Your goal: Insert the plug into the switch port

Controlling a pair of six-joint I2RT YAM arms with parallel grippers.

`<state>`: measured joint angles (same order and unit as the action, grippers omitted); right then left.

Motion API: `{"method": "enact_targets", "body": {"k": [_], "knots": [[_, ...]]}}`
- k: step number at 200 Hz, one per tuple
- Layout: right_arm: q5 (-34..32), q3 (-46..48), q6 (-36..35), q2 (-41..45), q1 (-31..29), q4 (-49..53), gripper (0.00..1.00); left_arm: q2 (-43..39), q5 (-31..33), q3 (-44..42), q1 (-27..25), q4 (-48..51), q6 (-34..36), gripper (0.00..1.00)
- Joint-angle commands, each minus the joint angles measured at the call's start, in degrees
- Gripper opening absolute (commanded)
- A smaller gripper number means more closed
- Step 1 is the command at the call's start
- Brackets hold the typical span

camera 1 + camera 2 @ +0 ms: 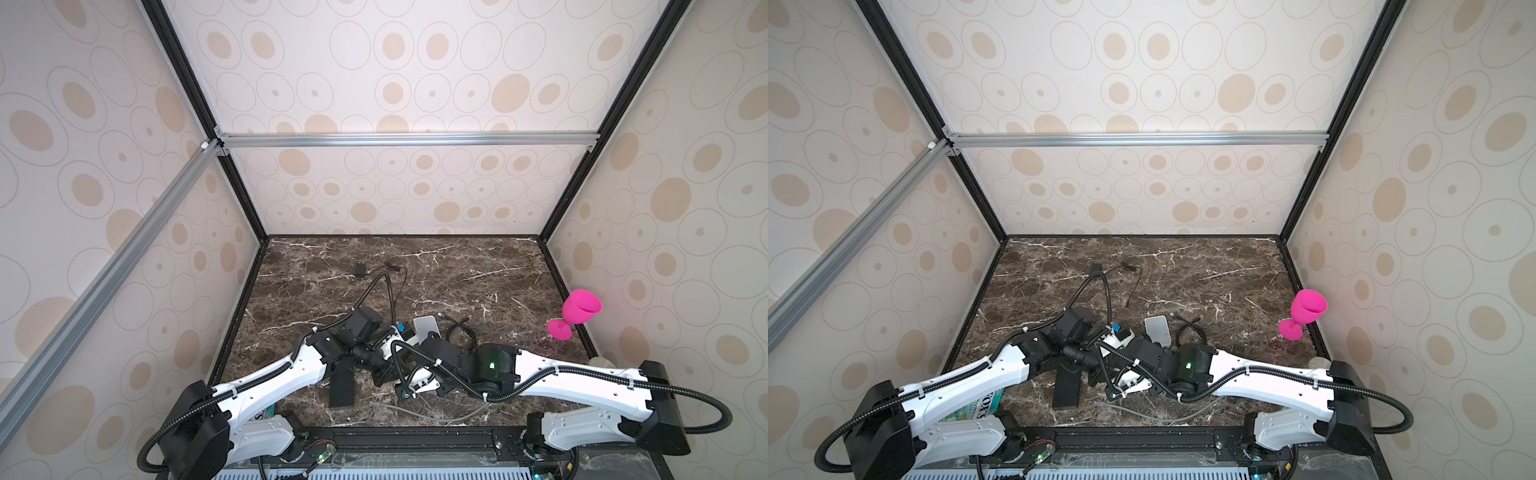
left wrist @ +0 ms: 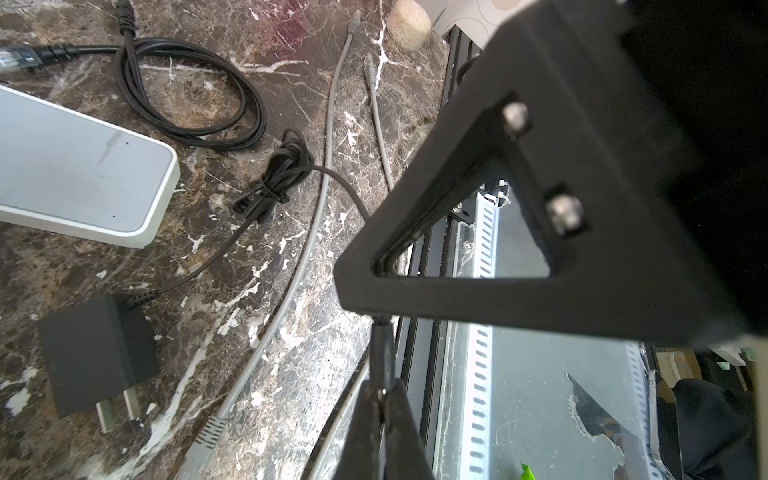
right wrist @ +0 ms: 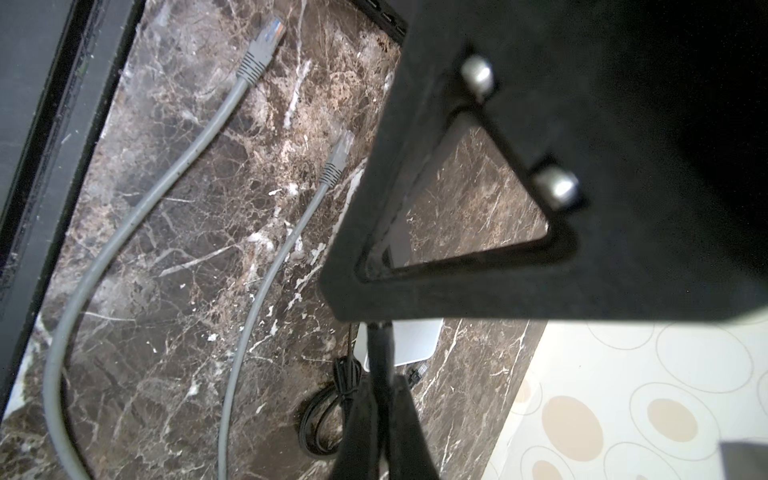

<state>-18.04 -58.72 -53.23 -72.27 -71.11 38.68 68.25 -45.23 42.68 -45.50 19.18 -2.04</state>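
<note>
Left gripper (image 2: 380, 395) clenched, empty. Right gripper (image 3: 380, 392) clenched, empty. Arms cross mid-scene over tabletop (image 1: 478, 266). Gray plug (image 1: 375, 404) lies loose at near edge, just right of black switch (image 1: 341, 388), not touching. White box (image 1: 427, 326) farther back. Pink goblet (image 1: 579, 309) at right edge.

On the surface (image 1: 478, 266), one white box (image 1: 427, 326), one black switch (image 1: 341, 388), two black power adapters (image 2: 93, 353), one coiled black cable (image 2: 126, 62) and one pink goblet (image 1: 579, 309) are counted. Two grey plugs (image 3: 261, 48) are seen in the right wrist view. The number of grey cables cannot be told for certain. Two arms (image 1: 266, 382) are counted.
</note>
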Motion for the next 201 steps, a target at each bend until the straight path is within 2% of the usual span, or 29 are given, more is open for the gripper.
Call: {"method": "enact_targets", "body": {"k": [1,14,36,60,68,76,109,142,178,201], "knots": [[0.63,-1.4,0.35,-0.4,0.2,0.83,0.0,-0.78,1.13,0.51,-0.12,0.72,1.09,0.16],[0.34,-1.13,1.42,-0.06,0.2,0.01,0.0,-2.03,4.02,0.49,0.17,0.48,0.31,0.29],[-0.22,0.11,4.8,1.32,0.86,-3.22,0.0,-6.81,14.39,-0.93,0.79,-2.04,-4.94,0.63],[0.11,1.38,11.56,2.69,2.3,-5.9,0.0,-14.4,25.94,-4.06,1.68,-5.68,-15.44,0.74],[-0.25,1.7,14.08,2.77,2.8,-6.04,0.0,-17.2,29.84,-5.26,1.7,-6.32,-19.2,0.82],[-0.36,2.0,16.79,2.84,3.23,-6.14,0.0,-20.01,33.35,-6.45,1.73,-6.52,-22.74,0.98],[2.52,5.19,27.78,4.77,4.85,-9.41,0.0,-29.2,44.96,-10.82,1.81,-5.01,-34.8,0.98],[5.61,10.6,40.15,9.27,6.78,-15.23,0.0,-31.77,50.32,-12.13,1.75,2.9,-44.42,0.98],[6.36,17.22,49.67,15.32,7.57,-21.6,0.0,-26.01,60.68,-11.99,1.8,16.12,-58.29,0.98],[5.53,18.98,50.9,16.62,7.57,-22.03,0.0,-17.9,62.62,-10.58,1.81,21.04,-60.58,0.98]]}}
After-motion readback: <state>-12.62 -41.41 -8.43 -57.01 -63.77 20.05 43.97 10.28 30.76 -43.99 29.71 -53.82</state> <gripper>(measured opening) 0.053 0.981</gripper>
